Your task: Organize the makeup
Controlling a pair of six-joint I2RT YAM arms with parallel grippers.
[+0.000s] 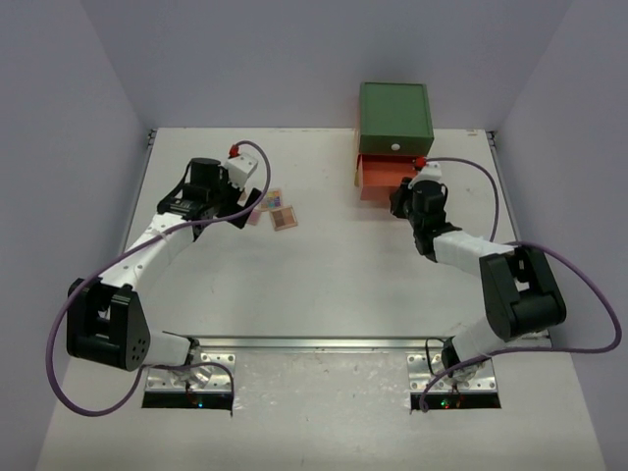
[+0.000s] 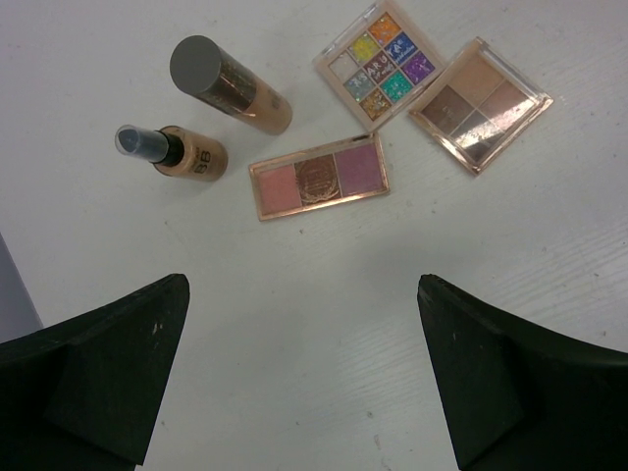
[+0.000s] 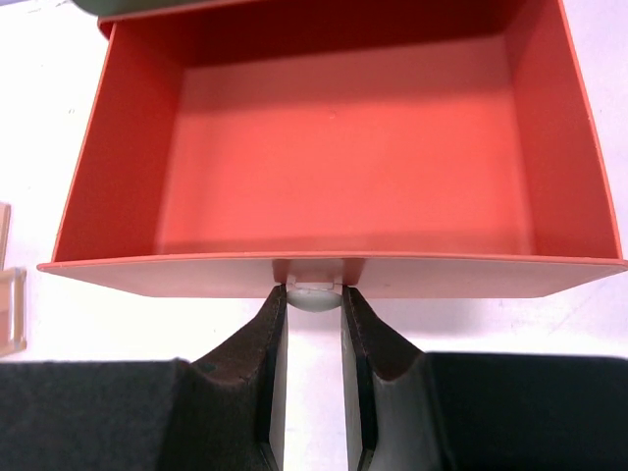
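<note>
The makeup lies on the white table in the left wrist view: a tan tube with a grey cap (image 2: 231, 86), a small amber bottle with a dark cap (image 2: 177, 154), a pink palette (image 2: 319, 177), a many-coloured palette (image 2: 381, 61) and a tan-brown palette (image 2: 481, 103). My left gripper (image 2: 304, 373) hangs open just short of them, nothing between its fingers. In the top view the palettes (image 1: 278, 211) lie beside the left gripper (image 1: 250, 201). My right gripper (image 3: 314, 306) is shut on the white knob (image 3: 314, 296) of the orange drawer (image 3: 343, 147), which stands pulled out and empty.
The drawer (image 1: 378, 179) belongs to a green-topped chest (image 1: 394, 116) at the back right of the table. Grey walls close in the table on the left, right and back. The edge of a palette (image 3: 10, 294) shows left of the drawer.
</note>
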